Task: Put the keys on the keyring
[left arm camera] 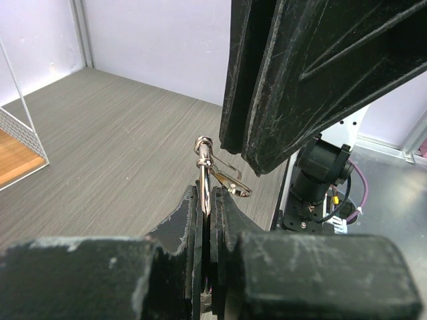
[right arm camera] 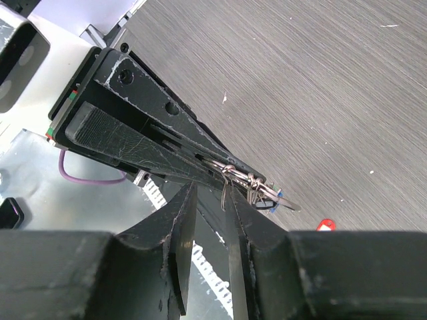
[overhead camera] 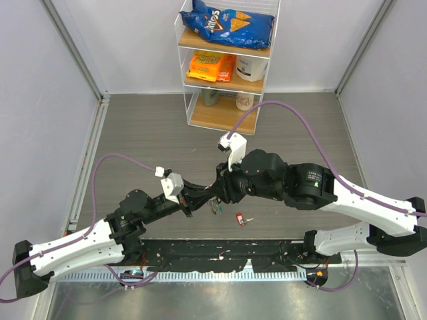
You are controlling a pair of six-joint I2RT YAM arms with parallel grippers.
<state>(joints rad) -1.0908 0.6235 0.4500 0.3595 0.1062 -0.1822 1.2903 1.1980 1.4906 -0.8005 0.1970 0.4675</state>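
- Top view: the left gripper [overhead camera: 202, 195] and the right gripper [overhead camera: 219, 189] meet tip to tip over the middle of the bench [overhead camera: 147, 133].
- Green and blue keys [overhead camera: 215, 209] lie on the bench, seen just below that meeting point.
- The red key [overhead camera: 240, 219] lies alone on the bench, near the grippers on their right and touching neither.
- Left wrist view: the left gripper [left arm camera: 208, 215] is pressed together, pinching the keyring [left arm camera: 204, 175] by its lower edge.
- The keyring stands upright out of the tips, and its top sits just under the right gripper [left arm camera: 259, 152].
- Right wrist view: the right gripper [right arm camera: 210, 223] is spread, with a clear gap between its fingers.
- The left gripper [right arm camera: 215, 165] comes in from the upper left, with the keyring [right arm camera: 243, 180] at its tip, just above the right gripper's gap.
- One thin wire loop dips into that gap; whether it touches a finger cannot be told.
- A blue key [right arm camera: 267, 205] lies on the bench, seen behind the ring, and the red key [right arm camera: 325, 225] lies on the bench beyond.
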